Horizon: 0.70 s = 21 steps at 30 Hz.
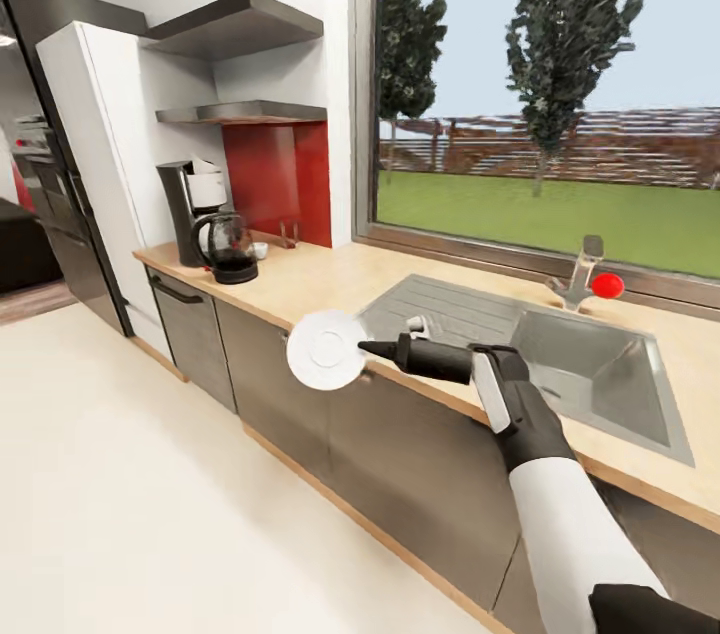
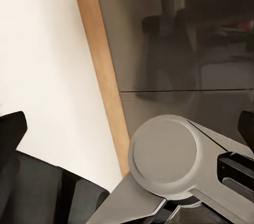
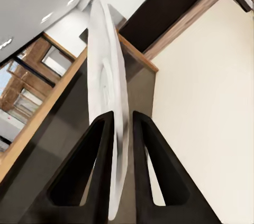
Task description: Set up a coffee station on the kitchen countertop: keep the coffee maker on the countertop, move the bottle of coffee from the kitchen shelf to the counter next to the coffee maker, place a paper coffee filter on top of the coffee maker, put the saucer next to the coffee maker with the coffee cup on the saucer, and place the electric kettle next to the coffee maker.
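The right tool (image 1: pixel 366 348) pinches the saucer (image 1: pixel 325 350), not yet beside the coffee maker (image 1: pixel 192 204) on the counter (image 1: pixel 330 279); left tool's state unclear.

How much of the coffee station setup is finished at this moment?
Done: the coffee maker stands on the countertop, with the filter on top and the electric kettle beside it. In hand: the right end effector grips the saucer on edge, away from the coffee maker. Left: setting it down, then cup and coffee bottle, not seen placed.
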Tool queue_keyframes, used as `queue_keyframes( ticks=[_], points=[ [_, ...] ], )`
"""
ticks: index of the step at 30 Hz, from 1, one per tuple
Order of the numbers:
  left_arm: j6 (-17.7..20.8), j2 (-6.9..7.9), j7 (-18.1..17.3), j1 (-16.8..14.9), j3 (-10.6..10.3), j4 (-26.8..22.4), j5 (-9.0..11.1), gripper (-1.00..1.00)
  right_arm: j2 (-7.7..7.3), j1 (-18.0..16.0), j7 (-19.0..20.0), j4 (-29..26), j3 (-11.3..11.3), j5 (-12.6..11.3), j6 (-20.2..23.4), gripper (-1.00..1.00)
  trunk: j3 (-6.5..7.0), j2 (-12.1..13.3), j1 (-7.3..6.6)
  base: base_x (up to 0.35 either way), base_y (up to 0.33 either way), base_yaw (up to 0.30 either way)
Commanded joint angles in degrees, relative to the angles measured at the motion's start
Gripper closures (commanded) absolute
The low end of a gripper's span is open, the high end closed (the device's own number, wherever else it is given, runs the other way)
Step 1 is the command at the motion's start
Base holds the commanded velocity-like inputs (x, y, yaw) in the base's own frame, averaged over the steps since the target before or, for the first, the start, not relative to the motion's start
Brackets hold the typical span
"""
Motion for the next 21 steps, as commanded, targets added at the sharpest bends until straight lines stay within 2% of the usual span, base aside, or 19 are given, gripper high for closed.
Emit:
queue_keyframes(
  ticks=[1,4,7,14,21],
  points=[
    [-0.3,0.01,-0.01,0.01,-0.48,-0.06,0.54,-1.0,0.33,-0.06,0.25,0.21,-0.19,0.09,0.31,1.0,-0.05,-0.03,0.03,0.263,0.246,0.27],
    [-0.3,0.01,-0.01,0.02,-0.48,-0.06,0.54,-1.0,1.5,-0.06,-2.12,0.74,-0.18,0.02,0.25,1.0,-0.05,-0.03,0.03,0.263,0.246,0.27],
    [-0.29,0.01,-0.02,0.02,-0.48,-0.06,0.54,-1.0,2.51,-0.06,-4.37,0.98,-0.18,-1.04,0.23,1.0,-0.05,-0.03,0.03,0.263,0.246,0.27],
    [-0.22,0.01,-0.02,0.04,-0.48,-0.06,0.54,-1.0,3.0,-0.06,-6.5,1.15,-0.18,-3.31,0.22,1.0,-0.05,-0.03,0.03,0.262,0.248,0.27],
    [-0.21,0.01,-0.02,0.0,-0.52,-0.06,0.54,-1.0,3.1,-0.06,-7.23,2.76,-0.18,-3.71,0.22,1.0,-0.05,-0.03,0.03,0.253,0.262,0.242]
  ],
)
